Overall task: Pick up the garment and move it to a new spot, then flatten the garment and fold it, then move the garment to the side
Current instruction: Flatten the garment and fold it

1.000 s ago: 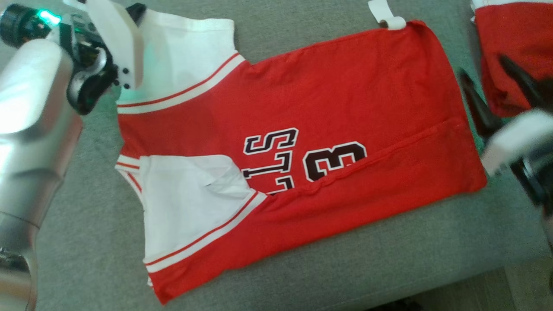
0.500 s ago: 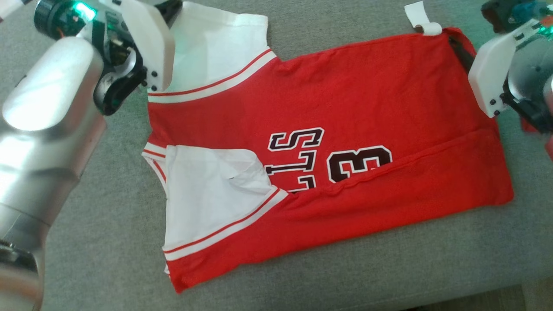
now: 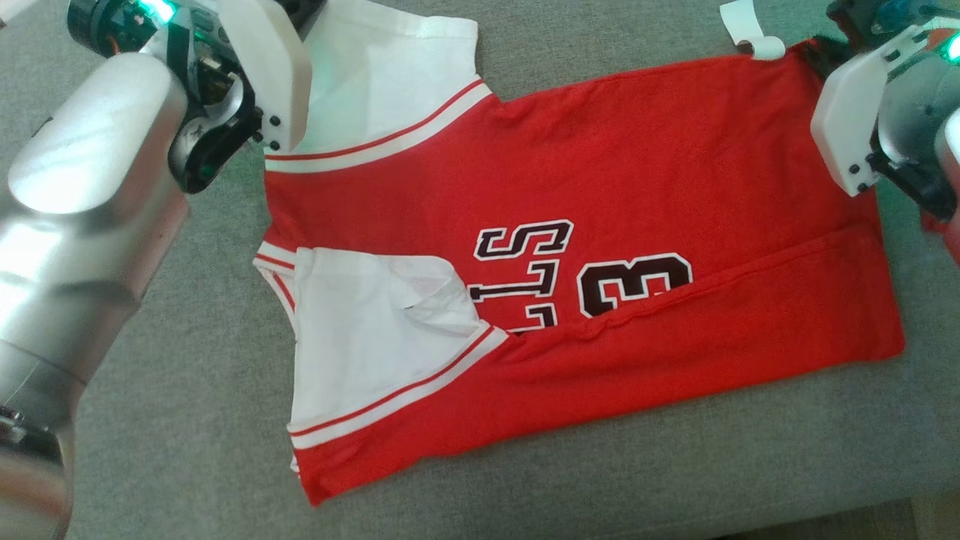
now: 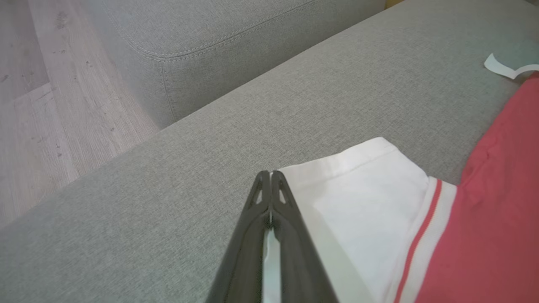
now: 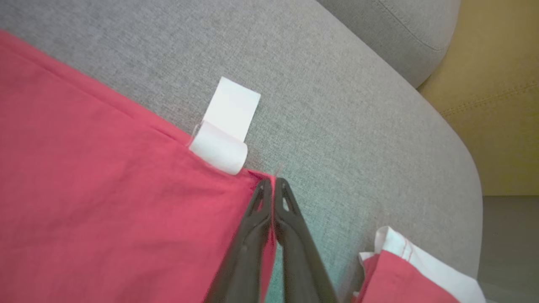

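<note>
The left gripper (image 4: 270,174) is pinching the white sleeve edge of the one red garment (image 3: 600,165), which is lying flat on the grey cushion (image 3: 187,390), showing "LS" and "3" sideways. The right gripper (image 5: 273,182) is pinching its red hem corner beside one white tag (image 5: 225,130).

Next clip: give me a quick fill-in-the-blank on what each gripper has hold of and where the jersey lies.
The left gripper pinches the jersey's ____ sleeve.
The right gripper pinches the jersey's ____ corner, beside the white tag.
The jersey lies on a ____ sofa cushion.
Missing words: white; red; grey.
</note>
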Robot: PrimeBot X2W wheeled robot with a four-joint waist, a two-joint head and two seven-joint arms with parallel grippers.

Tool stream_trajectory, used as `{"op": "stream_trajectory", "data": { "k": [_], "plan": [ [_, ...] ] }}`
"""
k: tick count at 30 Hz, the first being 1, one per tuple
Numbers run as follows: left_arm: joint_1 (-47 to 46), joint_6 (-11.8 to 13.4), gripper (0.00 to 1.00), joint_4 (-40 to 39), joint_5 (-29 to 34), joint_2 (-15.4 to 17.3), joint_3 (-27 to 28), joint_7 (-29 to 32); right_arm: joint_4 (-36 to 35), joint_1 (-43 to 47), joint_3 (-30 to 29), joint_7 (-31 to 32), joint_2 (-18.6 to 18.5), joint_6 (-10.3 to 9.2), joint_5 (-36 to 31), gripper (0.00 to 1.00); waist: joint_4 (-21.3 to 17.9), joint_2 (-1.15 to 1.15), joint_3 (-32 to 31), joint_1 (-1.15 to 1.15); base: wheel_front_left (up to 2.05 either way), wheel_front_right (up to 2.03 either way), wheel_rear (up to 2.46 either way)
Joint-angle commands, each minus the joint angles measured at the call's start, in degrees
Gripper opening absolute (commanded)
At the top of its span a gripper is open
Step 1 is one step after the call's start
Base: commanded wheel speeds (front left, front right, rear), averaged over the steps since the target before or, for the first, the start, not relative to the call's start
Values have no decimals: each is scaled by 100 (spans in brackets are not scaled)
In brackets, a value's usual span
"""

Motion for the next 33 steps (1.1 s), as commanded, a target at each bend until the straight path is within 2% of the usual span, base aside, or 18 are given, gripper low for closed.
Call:
{"op": "stream_trajectory", "data": {
  "k": [1, 6, 9, 13, 19, 26, 30, 33],
  "plan": [
    [-372, 10, 0, -98, -45, 175, 130, -90, -68, -36, 19, -49, -128, -4, 82, 0, 2, 0, -5, 0, 0, 0, 0],
    [-420, 10, 0, -10, -151, 194, 29, -325, 106, -5, -99, -139, -133, -4, 453, 0, 33, 0, -26, 0, 0, 0, 0],
    [-433, 10, 0, 9, -171, 198, -11, -617, 199, 132, -529, -430, -101, -4, 934, 0, 94, 0, -59, 0, 0, 0, 0],
    [-394, 10, 0, 29, -347, 189, 33, -992, 223, 473, -1237, -742, -41, -4, 1974, 0, 185, 0, -129, 0, 0, 0, 0],
    [-343, 10, 0, -115, -810, 275, 150, -1284, 33, 921, -1806, -959, -367, -4, 2759, 0, 297, 0, -195, 0, 0, 0, 0],
    [-463, 10, 0, -254, -949, 336, 396, -2024, -197, 1099, -2217, -1305, -559, -4, 2890, 0, 431, 0, -291, 0, 0, 0, 0],
    [-261, 10, 0, -471, -1119, 358, 322, -2076, -372, 1374, -2239, -1331, -642, -4, 2792, 0, 508, 0, -398, 0, 0, 0, 0],
    [8, 10, 0, -771, -1256, 503, 238, -2063, -519, 1675, -2315, -1368, -684, -4, 2737, 0, 554, 0, -487, 0, 0, 0, 0]
  ]
}}
